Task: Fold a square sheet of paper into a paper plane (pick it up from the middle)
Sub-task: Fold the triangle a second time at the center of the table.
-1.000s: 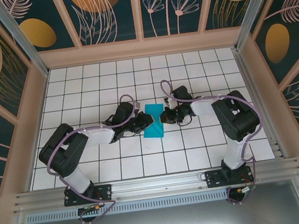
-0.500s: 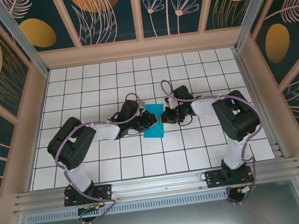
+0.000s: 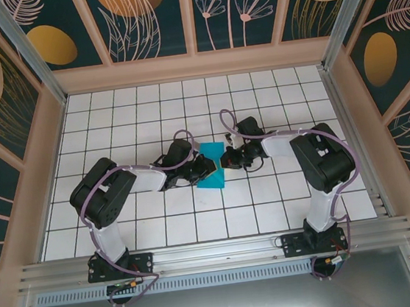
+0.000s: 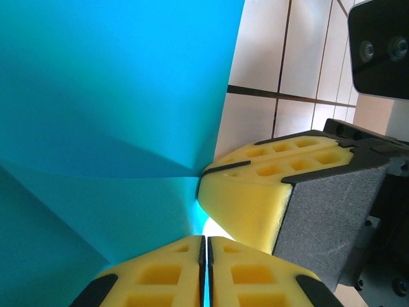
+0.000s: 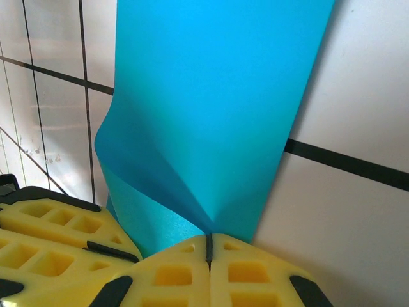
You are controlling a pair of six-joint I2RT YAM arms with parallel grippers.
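The left hand (image 3: 201,168) reaches in over the blue sheet of paper (image 3: 212,178), pads slightly open. The sheet lies creased and partly lifted mid-worktop (image 3: 112,119). The right hand (image 3: 227,158) pinches the sheet, pads closed, just beside the left.

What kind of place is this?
Likely a robot practice booth: white gridded tabletop, leaf-patterned wall panels, and a left robot arm and right robot arm at a thin cyan-blue paper sheet.
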